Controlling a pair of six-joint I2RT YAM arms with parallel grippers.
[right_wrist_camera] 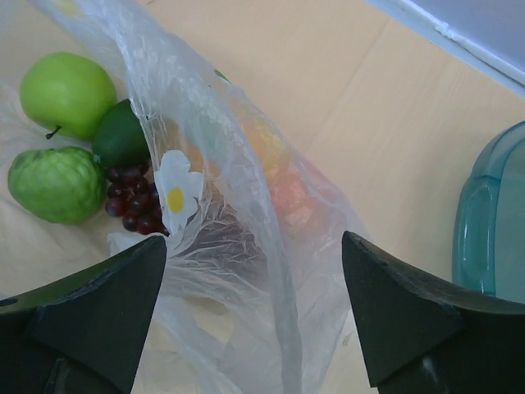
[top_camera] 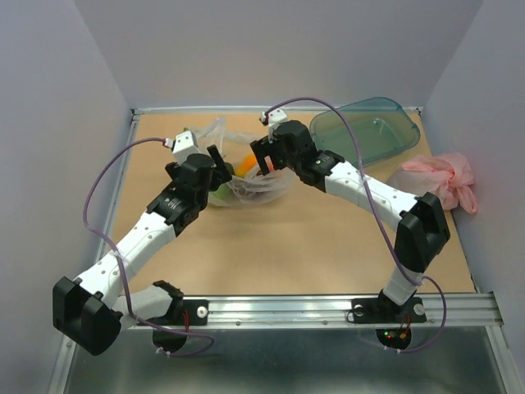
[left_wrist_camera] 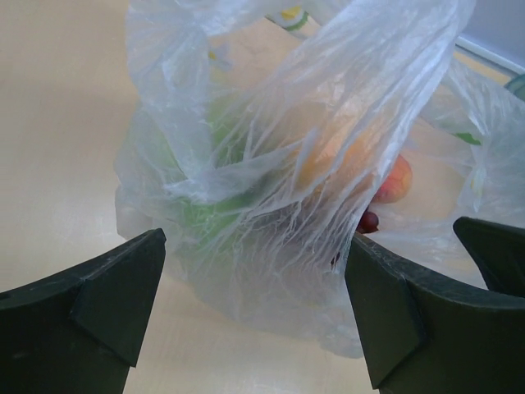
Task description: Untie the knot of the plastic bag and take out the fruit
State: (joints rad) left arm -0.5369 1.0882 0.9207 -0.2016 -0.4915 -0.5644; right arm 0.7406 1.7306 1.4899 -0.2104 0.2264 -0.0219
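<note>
Plastic bag [top_camera: 246,176] sits at the back middle of the table [top_camera: 312,246], slumped between the two arms, fruit [right_wrist_camera: 67,93] inside or on its film, none of it lifted out. Left claw [left_wrist_camera: 254,246] is released, fingers spread wide with a raised bunched fold of the bag in the gap, nothing pinched. Right claw [right_wrist_camera: 254,242] is likewise released, a stretched ridge of film running between its fingers but untouched by them. Both are likely placed on opposite sides so each can pinch a fold and pull the mouth apart. The right wrist view shows two light green fruits, a darker green one and grapes [right_wrist_camera: 131,201] quite clearly. An orange fruit [left_wrist_camera: 395,180] shows in the left wrist view. Can't spot a knot in any view, and can't tell if the mouth is fully loose. The teal tray [top_camera: 365,131] at back right is probably the drop spot; the pink bag [top_camera: 443,176] at the right edge plays no part
</note>
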